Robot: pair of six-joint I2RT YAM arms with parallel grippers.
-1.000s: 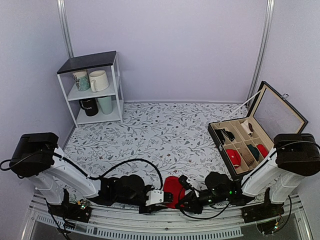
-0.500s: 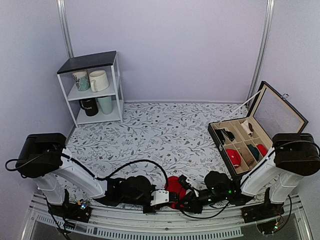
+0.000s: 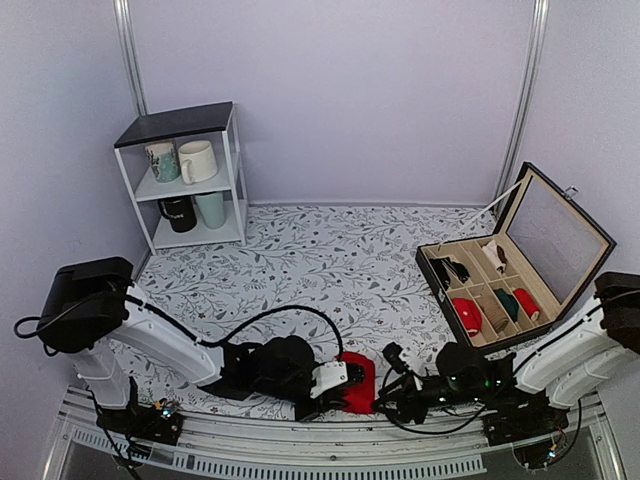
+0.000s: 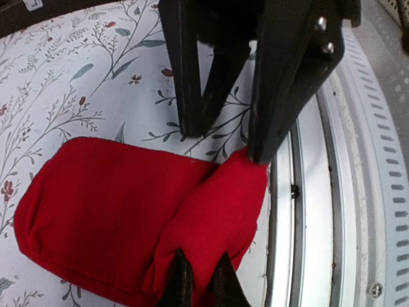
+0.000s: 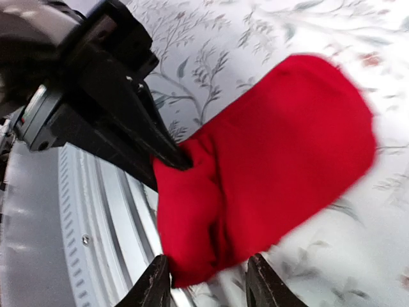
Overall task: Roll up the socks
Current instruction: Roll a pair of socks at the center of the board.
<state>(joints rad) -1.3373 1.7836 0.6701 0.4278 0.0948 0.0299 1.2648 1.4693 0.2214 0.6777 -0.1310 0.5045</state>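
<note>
Left end effector (image 3: 340, 390) covers part of socks (image 3: 361, 382).

Bright even diffuse light; faint soft shadows; socks (image 5: 275, 166) motion-blurred in right wrist view.

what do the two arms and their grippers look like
Left arm and right arm: white tube links, bulky black joints, loose black cables. Left gripper: slim black fingers, white block behind. Right gripper: black tapered fingers, small green lights at its wrist.
</note>
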